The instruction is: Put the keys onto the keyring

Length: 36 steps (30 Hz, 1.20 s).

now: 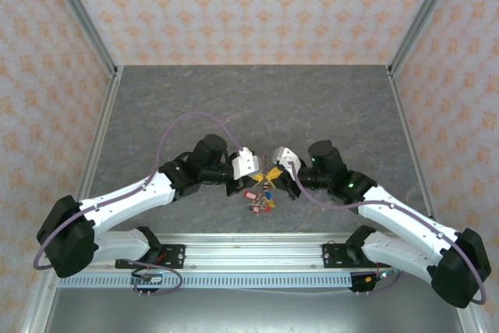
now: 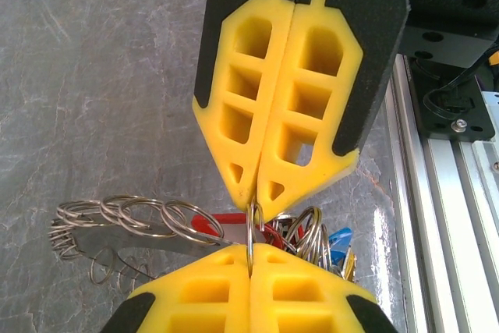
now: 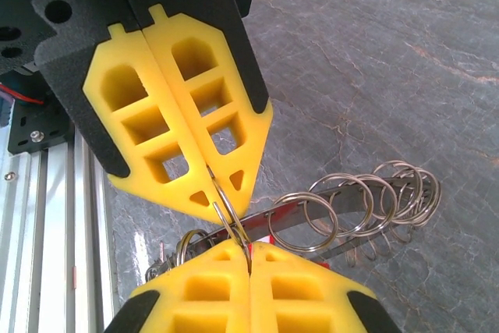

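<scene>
Left gripper (image 2: 250, 250), right gripper (image 3: 249, 249) pinch ring (image 2: 249, 228); blue tag (image 2: 340, 241).

Upright silvery keyring (image 2: 249, 230) amid colour-tagged keys (image 1: 261, 197)

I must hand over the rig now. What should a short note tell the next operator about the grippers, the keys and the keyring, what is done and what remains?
Grippers: the left gripper is shut on a thin split ring of the key bunch. The right gripper is shut on the same ring, tip to tip with the left.
Things: the bunch is between the grippers over the table. A red tag and a blue tag sit beside the pinched ring. A row of rings trails sideways.
Done: both grippers pinch the ring.
Left: threading. I cannot tell whether any key is on yet.
</scene>
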Available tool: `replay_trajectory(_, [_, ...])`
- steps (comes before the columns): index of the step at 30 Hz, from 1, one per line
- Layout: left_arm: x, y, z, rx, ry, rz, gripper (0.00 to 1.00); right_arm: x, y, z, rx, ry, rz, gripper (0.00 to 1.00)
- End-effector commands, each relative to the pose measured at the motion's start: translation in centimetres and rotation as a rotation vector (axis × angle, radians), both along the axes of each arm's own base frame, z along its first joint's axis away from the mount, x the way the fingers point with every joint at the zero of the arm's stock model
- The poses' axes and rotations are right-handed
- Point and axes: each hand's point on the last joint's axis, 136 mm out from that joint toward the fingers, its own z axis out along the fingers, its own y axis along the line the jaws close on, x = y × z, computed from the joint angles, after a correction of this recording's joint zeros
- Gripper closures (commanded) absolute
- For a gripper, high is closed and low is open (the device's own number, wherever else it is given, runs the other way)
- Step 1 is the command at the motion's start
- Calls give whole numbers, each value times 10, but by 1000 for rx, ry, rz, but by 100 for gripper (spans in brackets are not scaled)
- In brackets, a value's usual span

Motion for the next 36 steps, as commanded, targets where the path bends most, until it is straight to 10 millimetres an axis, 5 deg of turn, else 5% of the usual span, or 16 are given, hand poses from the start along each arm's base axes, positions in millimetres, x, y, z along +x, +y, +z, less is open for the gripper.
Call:
replay_trajectory(1, [-1, -3, 26, -57, -80, -18, 100, 1, -10, -11, -48, 20, -42, 98])
replay_trajectory(7, [-6, -6, 25, -75, -67, -44, 100, 1, 1, 5, 48, -29, -5, 79])
replay_trajectory(17, [-12, -6, 26, -65, -70, -85, 100, 2, 5, 10, 44, -179, 74, 74])
replay_trajectory(27, [-9, -6, 27, -66, -81, -73, 100, -12, 9, 14, 82, -145, 139, 76])
replay_trajectory(36, [-8, -5, 23, -50, -74, -61, 100, -8, 6, 9, 40, -151, 116, 95])
